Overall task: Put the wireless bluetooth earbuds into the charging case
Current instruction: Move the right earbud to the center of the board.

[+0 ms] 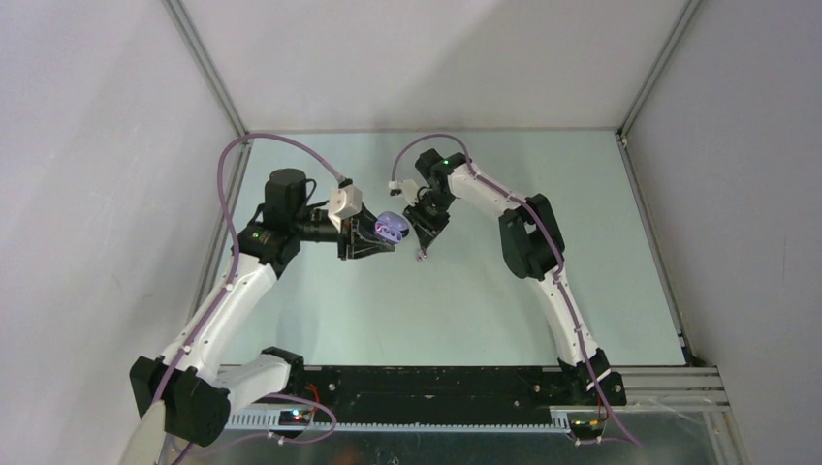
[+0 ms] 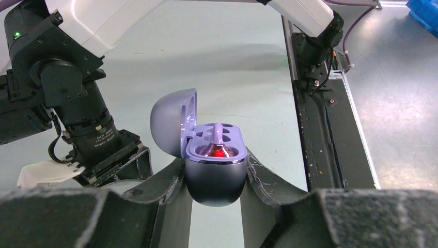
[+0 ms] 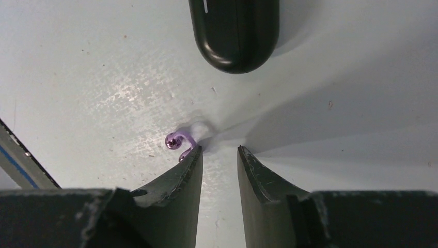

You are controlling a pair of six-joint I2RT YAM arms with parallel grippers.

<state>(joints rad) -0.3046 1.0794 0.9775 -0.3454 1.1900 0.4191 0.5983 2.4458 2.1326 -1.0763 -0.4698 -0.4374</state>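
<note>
My left gripper [image 2: 214,160] is shut on the lower shell of a lilac-grey charging case [image 2: 214,183], held above the table with its lid [image 2: 173,121] swung open to the left. One lilac earbud [image 2: 218,138] sits in a well of the case, over a red glow. In the top view the case [image 1: 390,228] is between the two grippers. My right gripper [image 3: 219,150] is open, low over the table, with nothing between its fingers. A shiny lilac earbud [image 3: 175,140] lies on the table against the outer side of its left fingertip, also seen as the earbud [image 1: 421,256] from above.
A closed black case [image 3: 235,33] lies on the table just ahead of the right gripper. The right arm's wrist [image 2: 72,103] is close on the left of the held case. The black base rail [image 2: 320,129] runs along the table's near edge.
</note>
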